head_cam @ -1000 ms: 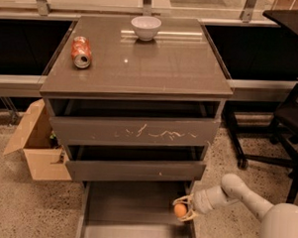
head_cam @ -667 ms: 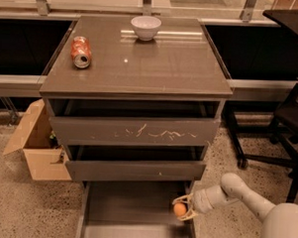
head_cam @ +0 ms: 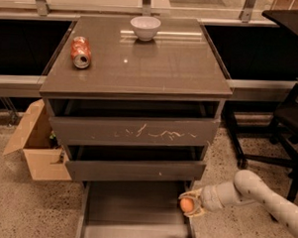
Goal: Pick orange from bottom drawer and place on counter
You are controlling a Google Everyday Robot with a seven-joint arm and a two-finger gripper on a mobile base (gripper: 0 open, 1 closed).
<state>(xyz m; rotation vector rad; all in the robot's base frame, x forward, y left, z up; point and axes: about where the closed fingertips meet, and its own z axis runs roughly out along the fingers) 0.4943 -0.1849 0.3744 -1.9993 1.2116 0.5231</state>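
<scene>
The bottom drawer (head_cam: pixel 130 209) is pulled out at the foot of the cabinet, showing a flat dark tray. At its right edge the small orange (head_cam: pixel 186 205) sits between the fingers of my gripper (head_cam: pixel 189 205), which is shut on it. My white arm reaches in from the lower right. The counter (head_cam: pixel 156 66), a glossy grey-brown top, lies well above the gripper.
A white bowl (head_cam: pixel 145 27) and a crushed red soda can (head_cam: pixel 80 52) sit on the counter. The two upper drawers stand slightly open. An open cardboard box (head_cam: pixel 36 146) is on the floor at left. A black chair (head_cam: pixel 282 122) stands at right.
The gripper with the orange has risen, staying at the drawer's right edge.
</scene>
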